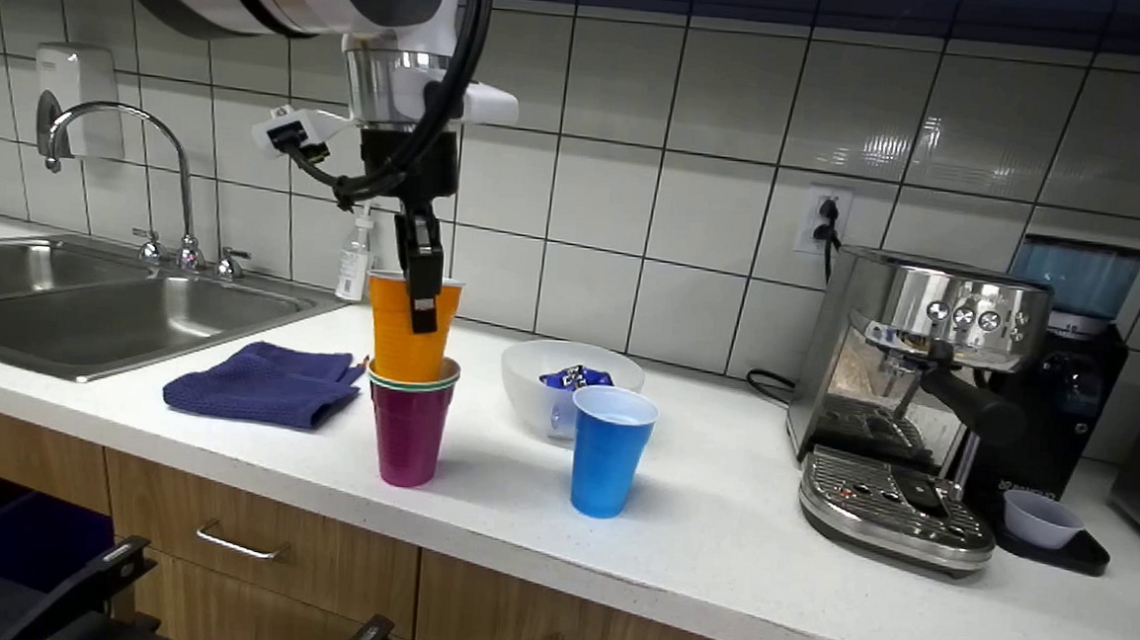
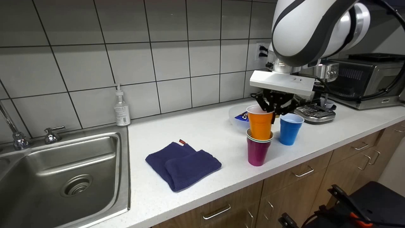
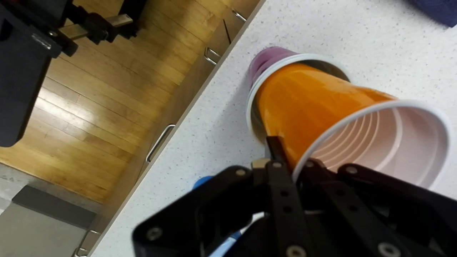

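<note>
1. While the jaws are clenched on the wall of the orange cup [image 1: 396, 334], its base sits inside the purple cup [image 1: 410, 439], in an exterior view. Blue cup [image 1: 607, 461] stands apart on the desk [image 1: 717, 507], near a frosted bowl [image 1: 524, 396] holding blue wrapping [image 1: 581, 377].
2. In an exterior view, orange cup roughly upright, most of it above the purple cup. Folded navy cloth [image 2: 183, 164] lies between these cups and the sink [image 2: 123, 164]; pump bottle [image 2: 122, 112] beside the sink, near the tiles [image 2: 171, 60].
3. Wrist view: jaws straddle the orange cup's wall, one inside its mouth, one outside. Purple cup surrounds its lower part; can't tell if bases touch.
</note>
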Tool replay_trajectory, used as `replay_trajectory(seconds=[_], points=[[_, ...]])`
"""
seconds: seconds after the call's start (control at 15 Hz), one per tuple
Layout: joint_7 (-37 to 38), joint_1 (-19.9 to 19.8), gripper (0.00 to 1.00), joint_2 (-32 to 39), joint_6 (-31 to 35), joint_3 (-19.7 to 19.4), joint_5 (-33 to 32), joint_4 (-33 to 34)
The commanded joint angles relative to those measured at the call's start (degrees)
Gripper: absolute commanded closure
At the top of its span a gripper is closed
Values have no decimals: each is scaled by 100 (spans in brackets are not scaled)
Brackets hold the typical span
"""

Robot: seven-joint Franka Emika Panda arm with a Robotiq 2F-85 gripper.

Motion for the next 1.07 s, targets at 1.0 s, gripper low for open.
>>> replay_trajectory(seconds=[1.0], points=[[172,-79,100,899,802,52,-177,298]])
